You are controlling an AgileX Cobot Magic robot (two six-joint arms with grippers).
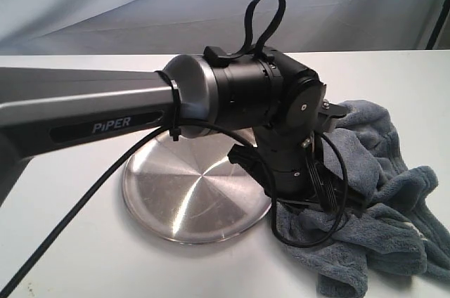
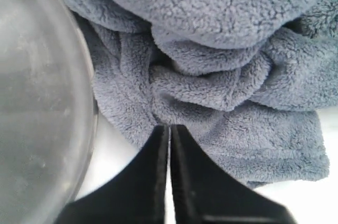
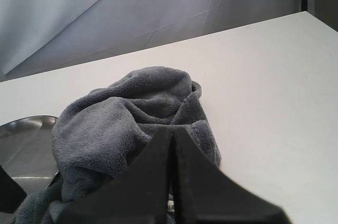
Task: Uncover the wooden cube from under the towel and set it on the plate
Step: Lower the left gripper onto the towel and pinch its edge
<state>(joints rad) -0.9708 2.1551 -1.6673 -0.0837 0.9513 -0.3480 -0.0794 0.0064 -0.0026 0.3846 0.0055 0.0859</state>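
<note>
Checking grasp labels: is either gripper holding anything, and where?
Cannot tell. Left gripper is shut at the towel edge beside the plate; a pinch isn't visible. Right gripper looks shut and empty.

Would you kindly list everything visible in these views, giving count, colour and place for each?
towel: one, grey-blue, bunched on the table beside the plate, on the right of the exterior view
plate: one, shiny steel, on the table left of the towel, nothing lying on the part that shows
wooden cube: none visible in any view
table: one, white, under everything
backdrop: one, pale grey cloth, behind the table
cable: one, black, hanging from the left arm across the plate
left arm: one, grey and black, reaching over the plate's edge towards the towel
left gripper: one, black, shut, tips at the towel
right gripper: one, black, shut, pointing at the towel
</note>
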